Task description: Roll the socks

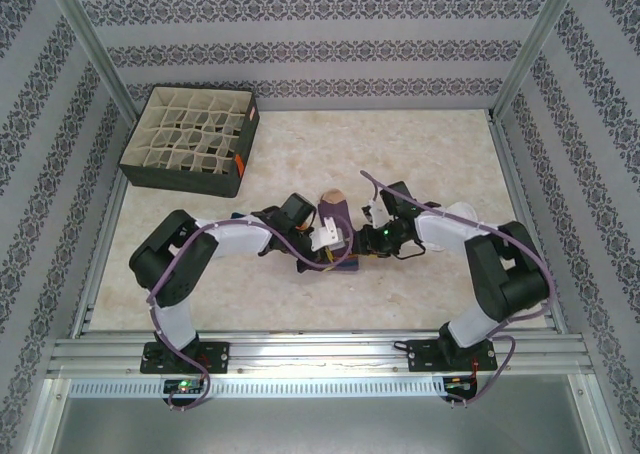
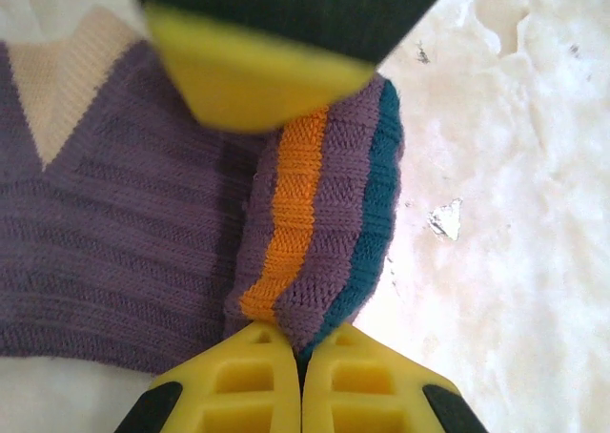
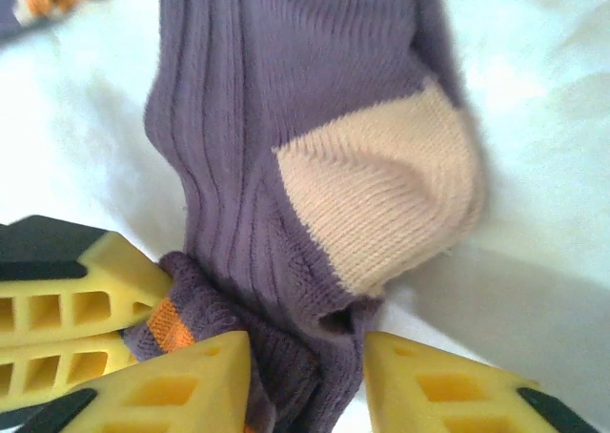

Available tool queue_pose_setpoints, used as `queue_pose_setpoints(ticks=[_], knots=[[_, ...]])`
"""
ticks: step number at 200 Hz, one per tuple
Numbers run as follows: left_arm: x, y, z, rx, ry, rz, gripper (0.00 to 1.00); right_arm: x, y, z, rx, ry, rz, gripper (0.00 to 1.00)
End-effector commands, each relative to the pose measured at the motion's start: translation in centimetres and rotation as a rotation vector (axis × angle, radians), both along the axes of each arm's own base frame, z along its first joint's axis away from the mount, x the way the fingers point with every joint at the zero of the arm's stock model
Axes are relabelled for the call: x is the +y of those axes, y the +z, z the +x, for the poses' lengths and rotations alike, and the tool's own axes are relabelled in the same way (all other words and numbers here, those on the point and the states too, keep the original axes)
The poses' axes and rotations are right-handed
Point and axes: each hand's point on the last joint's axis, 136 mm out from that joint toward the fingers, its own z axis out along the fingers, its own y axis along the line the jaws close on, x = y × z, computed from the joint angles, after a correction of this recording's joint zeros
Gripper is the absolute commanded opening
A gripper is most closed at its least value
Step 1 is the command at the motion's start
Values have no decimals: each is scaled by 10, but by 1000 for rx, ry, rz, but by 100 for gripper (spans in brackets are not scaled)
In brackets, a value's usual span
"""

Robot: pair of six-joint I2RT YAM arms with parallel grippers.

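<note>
1. At the middle of the table (image 1: pixel 400 144), left gripper (image 2: pixel 300 345): fingers pressed together, pinching the edge of the folded striped cuff (image 2: pixel 319 214) of the purple sock (image 2: pixel 114 223).
2. Right gripper (image 3: pixel 305 352): fingers apart, bunched sock fabric between them; whether they clamp it, cannot tell.
3. Tan heel (image 3: pixel 381 195) lies just beyond the right fingertips. The sock lies on the table between both arms.

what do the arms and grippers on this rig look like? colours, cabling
Left arm and right arm: white links, black joint housings, black bases, with a purple cable looped along each. Fingers are yellow, moulded with ribbed cut-outs, black at the back.
</note>
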Motion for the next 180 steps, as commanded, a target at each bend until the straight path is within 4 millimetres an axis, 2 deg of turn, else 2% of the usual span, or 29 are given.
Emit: queue_pose_setpoints(ticks=[1, 30, 50, 77, 134, 180], knots=[[26, -27, -34, 305, 50, 114, 0, 2, 20, 18, -142, -25, 42, 33], [28, -29, -28, 379, 81, 114, 0, 15, 38, 20, -212, 18, 145, 32], [27, -31, -25, 423, 104, 118, 0, 24, 40, 17, -209, 64, 199, 38], [26, -35, -19, 501, 153, 110, 0, 32, 32, 12, -193, 121, 220, 41], [29, -43, -3, 553, 252, 118, 0, 37, 10, -4, -100, 172, 222, 40], [38, -53, 7, 584, 344, 166, 0, 37, -4, -18, -121, 215, 107, 35]])
